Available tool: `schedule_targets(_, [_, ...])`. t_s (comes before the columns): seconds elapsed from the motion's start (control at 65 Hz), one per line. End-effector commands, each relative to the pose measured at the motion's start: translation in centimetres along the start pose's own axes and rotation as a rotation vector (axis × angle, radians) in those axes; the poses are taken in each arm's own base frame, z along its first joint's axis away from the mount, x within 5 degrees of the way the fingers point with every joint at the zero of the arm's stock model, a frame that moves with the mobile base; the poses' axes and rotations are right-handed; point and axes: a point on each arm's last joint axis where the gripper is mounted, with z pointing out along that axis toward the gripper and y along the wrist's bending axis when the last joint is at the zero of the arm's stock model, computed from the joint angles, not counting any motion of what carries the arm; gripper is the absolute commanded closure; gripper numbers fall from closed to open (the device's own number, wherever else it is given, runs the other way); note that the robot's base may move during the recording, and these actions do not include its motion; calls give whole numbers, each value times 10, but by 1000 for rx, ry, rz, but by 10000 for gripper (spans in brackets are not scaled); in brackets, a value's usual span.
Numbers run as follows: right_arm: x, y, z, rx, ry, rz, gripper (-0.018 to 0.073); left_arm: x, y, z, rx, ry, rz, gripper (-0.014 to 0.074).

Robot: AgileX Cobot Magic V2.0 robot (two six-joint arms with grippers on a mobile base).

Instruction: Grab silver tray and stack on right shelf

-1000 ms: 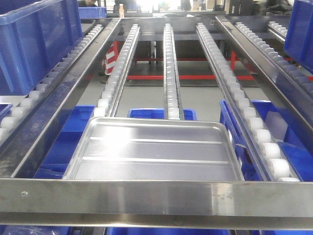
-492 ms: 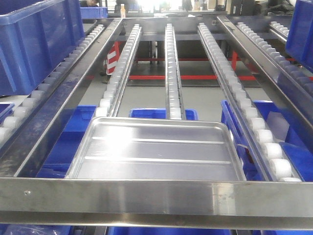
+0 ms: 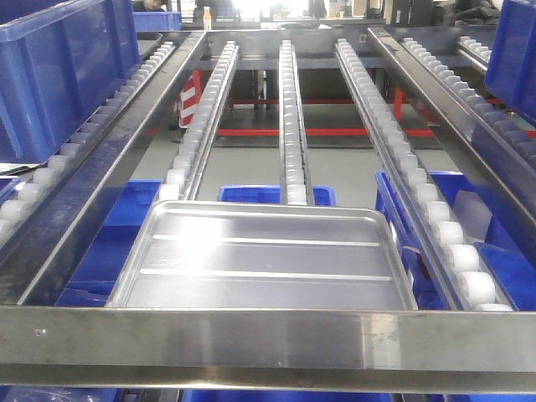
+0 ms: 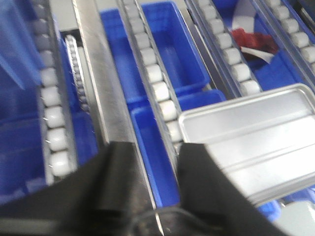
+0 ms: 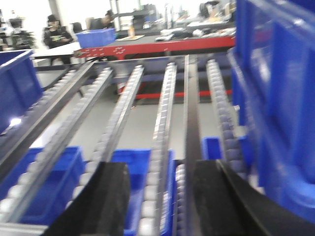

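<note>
Left gripper (image 4: 147, 182): black fingers (image 4: 115, 177) spread, nothing between them. Steel side rail (image 4: 106, 98) and blue plastic bin (image 4: 147, 128) show through gap. Shiny rectangular silver tray (image 4: 256, 142), two long ridges on floor, just right of it; contact unclear.
Right gripper (image 5: 160, 196): fingers spread, empty, above white roller tracks (image 5: 160, 123).
Front view: silver tray lies flat at near end of middle lanes (image 3: 268, 339), on roller tracks, near rim by brushed steel front bar. Large blue crate (image 3: 59, 75) far left.
</note>
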Motion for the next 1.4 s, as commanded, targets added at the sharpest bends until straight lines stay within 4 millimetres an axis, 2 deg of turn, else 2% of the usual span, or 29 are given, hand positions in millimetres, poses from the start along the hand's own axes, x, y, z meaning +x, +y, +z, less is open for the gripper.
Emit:
schedule_targets(0.0, [-15,5,7,-47,-50,38,101,-17,-4,-3,33,-88,-56,241])
schedule_targets(0.077, [-12,10,13,-94,33,72,104,-16,-6,0,57,-73,-110,237])
schedule_targets(0.185, [-11,25,30,-179,260,121,114,-17,-6,5,64,-84,-125,236])
schedule_targets(0.277, [-12,42,52,-253,434,105,114,-15,-7,12,65,-38,-126,236])
schedule_targets(0.415, [-12,67,85,-318,584,73,114,-18,-14,21,100,87,-128,237])
schedule_targets(0.585, [4,85,129,-276,795,96,114,-33,-25,42,136,203,-109,238])
schedule_targets(0.754, [28,95,167,-199,998,98,114,-39,-39,75,133,349,-114,238])
schedule_targets(0.969, [48,94,198,-64,1067,66,114,-31,-49,116,-58,489,-106,238])
schedule_targets(1.138, [63,90,210,-9,1070,29,114,-23,-60,143,-47,503,-146,238])
schedule_targets(1.385, [84,92,224,-1,1076,44,114,-11,-64,166,-52,528,-162,238])
